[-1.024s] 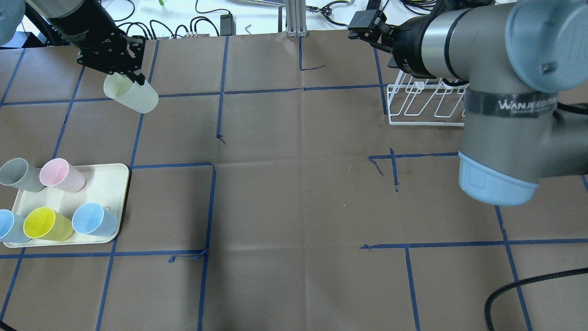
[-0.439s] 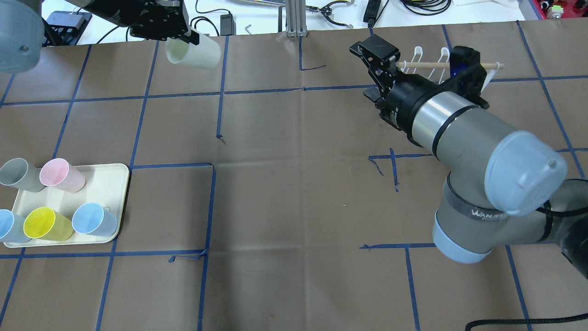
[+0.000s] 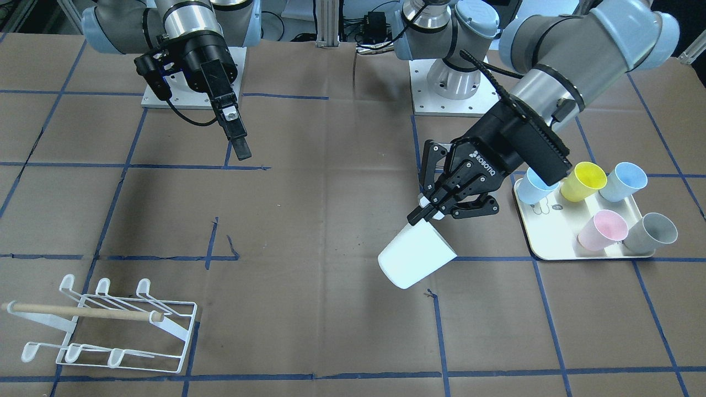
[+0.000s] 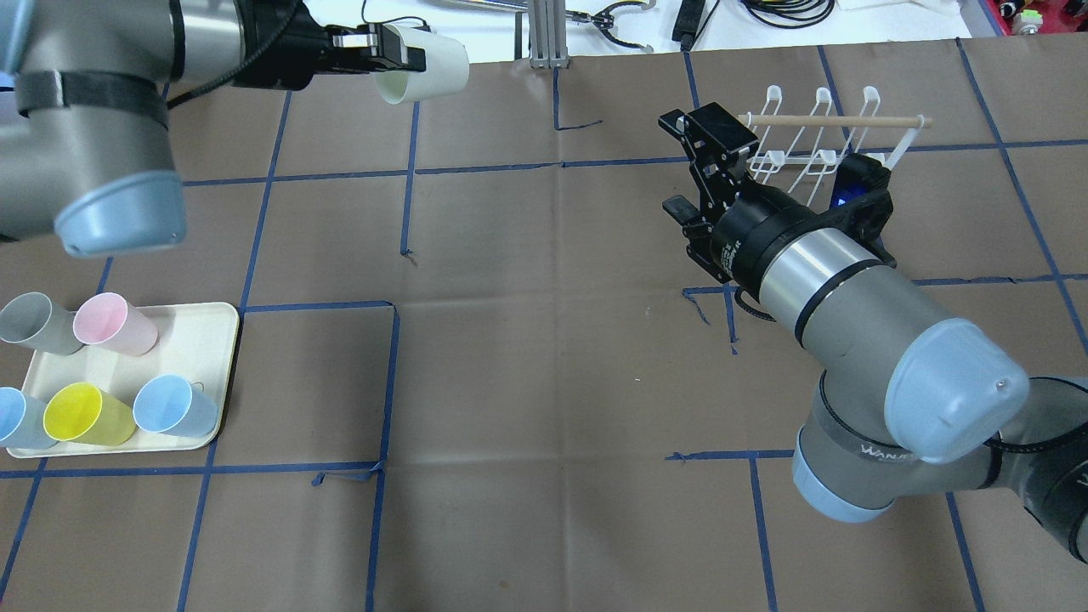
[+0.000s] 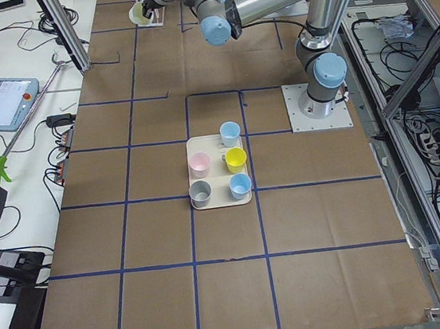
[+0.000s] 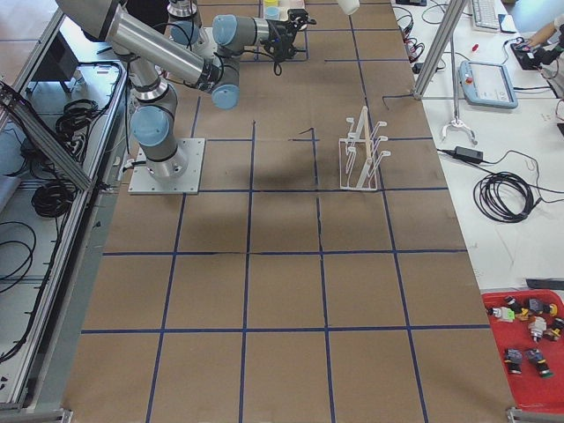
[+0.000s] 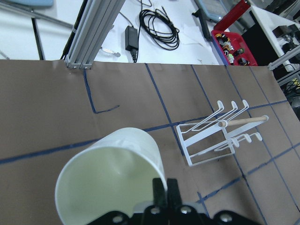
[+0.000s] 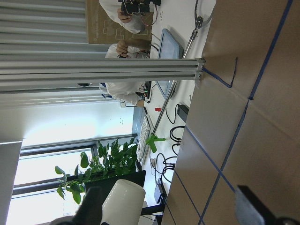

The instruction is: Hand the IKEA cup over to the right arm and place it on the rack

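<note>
While the left gripper (image 4: 403, 58) is clamping the rim of one cream cup (image 4: 429, 64), it is holding that cup in the air, tipped sideways, at the upper left of the overhead view. The right gripper (image 4: 680, 166) is hanging empty at upper right, jaws spread apart, with the one white wire rack (image 4: 816, 153) showing just behind it on the brown bench (image 4: 544, 357). Five more cups are standing on one cream tray (image 4: 217, 365) at lower left: one grey cup (image 4: 34, 323), one pink cup (image 4: 115, 323), one yellow cup (image 4: 85, 414), two blue cups (image 4: 174, 406).
</note>
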You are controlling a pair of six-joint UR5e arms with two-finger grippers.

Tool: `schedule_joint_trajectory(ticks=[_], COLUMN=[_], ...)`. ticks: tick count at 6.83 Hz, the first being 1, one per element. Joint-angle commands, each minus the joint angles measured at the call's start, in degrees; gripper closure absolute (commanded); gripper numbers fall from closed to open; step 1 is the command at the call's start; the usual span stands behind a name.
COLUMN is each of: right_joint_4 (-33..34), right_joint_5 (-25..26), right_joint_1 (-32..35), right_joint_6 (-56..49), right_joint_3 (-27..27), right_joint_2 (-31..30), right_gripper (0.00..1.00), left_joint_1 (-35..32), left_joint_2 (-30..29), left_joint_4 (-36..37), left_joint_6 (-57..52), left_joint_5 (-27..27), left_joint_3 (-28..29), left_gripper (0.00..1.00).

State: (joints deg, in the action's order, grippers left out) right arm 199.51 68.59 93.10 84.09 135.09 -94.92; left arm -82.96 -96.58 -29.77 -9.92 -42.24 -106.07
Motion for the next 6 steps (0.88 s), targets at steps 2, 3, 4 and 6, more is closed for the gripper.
schedule_joint_trajectory(ticks=[2, 3, 4, 6], right_joint_4=[-0.3, -0.2, -0.1, -1.7], right_joint_5=[0.1, 0.2, 0.4, 0.2], right_joint_1=[2.1, 4.2, 5.8, 6.8], right_joint_6=[6.0, 7.5, 8.9, 10.0], right_joint_3=[0.3, -0.1, -1.0, -4.6], right_joint_2=[1.7, 3.2, 4.6, 7.0], right_gripper=[0.00, 0.00, 0.00, 0.00], left_joint_1=[-0.2, -2.2, -5.0, -7.0], left_joint_2=[-1.4, -4.0, -8.3, -10.1], left_joint_4=[35.0, 43.3, 52.6, 60.9], left_joint_6=[1.8, 1.4, 2.8, 7.8], left_joint_5=[8.0, 8.8, 8.8, 8.9], left_joint_3=[-15.8, -17.5, -17.6, -19.5], left_gripper=[1.00, 1.00, 0.99, 0.99])
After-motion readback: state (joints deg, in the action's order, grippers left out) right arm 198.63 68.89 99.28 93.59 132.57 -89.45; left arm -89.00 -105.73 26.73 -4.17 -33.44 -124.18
